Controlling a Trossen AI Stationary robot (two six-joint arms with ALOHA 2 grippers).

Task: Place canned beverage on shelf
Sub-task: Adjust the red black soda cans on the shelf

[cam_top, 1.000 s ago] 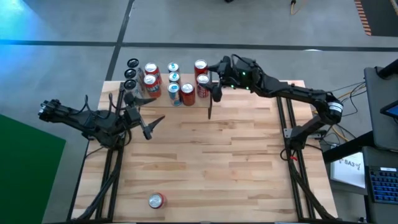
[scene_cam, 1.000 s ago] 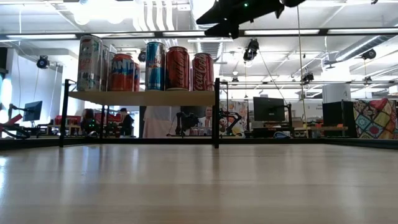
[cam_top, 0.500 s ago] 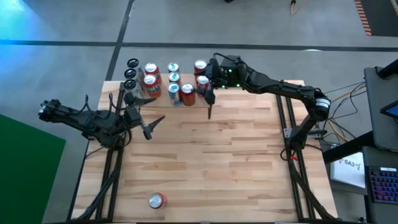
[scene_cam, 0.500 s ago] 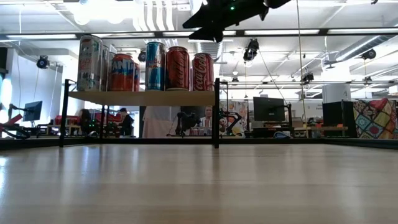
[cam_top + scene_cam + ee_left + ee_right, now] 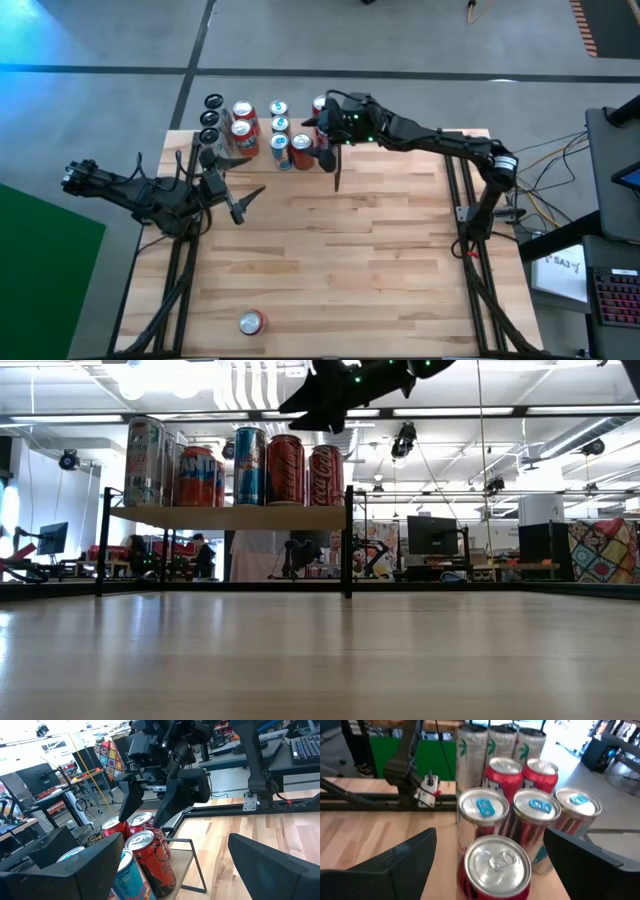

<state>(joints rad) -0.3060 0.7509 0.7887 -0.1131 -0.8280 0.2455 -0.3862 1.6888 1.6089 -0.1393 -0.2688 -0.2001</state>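
Note:
The shelf (image 5: 230,517) stands at the table's far left and bears several upright cans (image 5: 262,128) on their bases. My right gripper (image 5: 325,148) hangs open just above the shelf's right-hand cans. In the right wrist view its fingers stand on either side of a red can (image 5: 496,862), above its top, touching nothing. One red can (image 5: 251,322) stands upright on the table near the front edge. My left gripper (image 5: 238,200) waits open and empty at the table's left, in front of the shelf.
The cans stand close together, with tall silver ones (image 5: 492,747) at the shelf's far-left end. Thin black uprights (image 5: 348,540) stand at the shelf's corners. The broad wooden tabletop (image 5: 350,260) lies between the shelf and the lone can.
My right gripper has gone toward the table's left edge and a little down, from beside the shelf's right end to over its right-hand cans. It has stayed open. The cans have not moved.

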